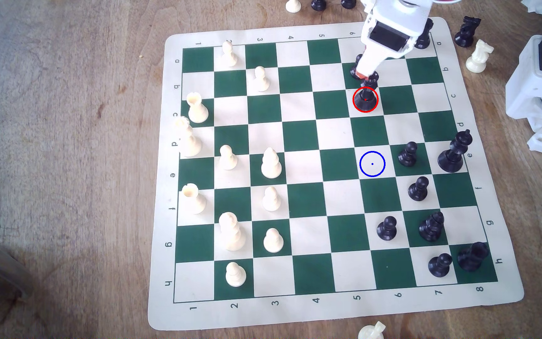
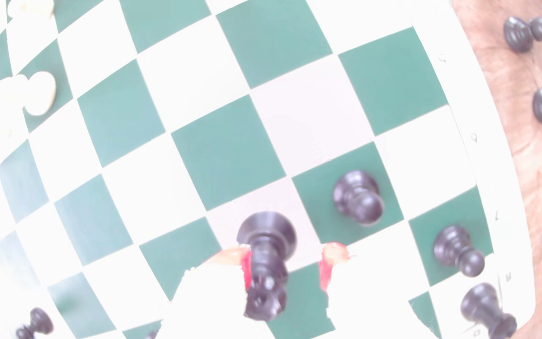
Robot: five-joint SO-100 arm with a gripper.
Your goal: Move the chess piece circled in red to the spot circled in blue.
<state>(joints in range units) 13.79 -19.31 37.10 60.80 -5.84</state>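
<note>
On the red-ringed cream square, tall black crown-topped chess piece [image 1: 365,99] was straddled, ungripped, by the white pincer [image 1: 365,77], jaws parted. Risk noted: toppling, or nudging the black pawn [image 1: 357,68] just behind.

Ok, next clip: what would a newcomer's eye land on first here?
Probably the white arm's claw reaching down over the tall black piece circled in red, near the board's far edge in the exterior view. Next, the empty cream square ringed in blue, two rows nearer the camera. In the wrist view the red-tipped fingers straddle that piece.
</note>
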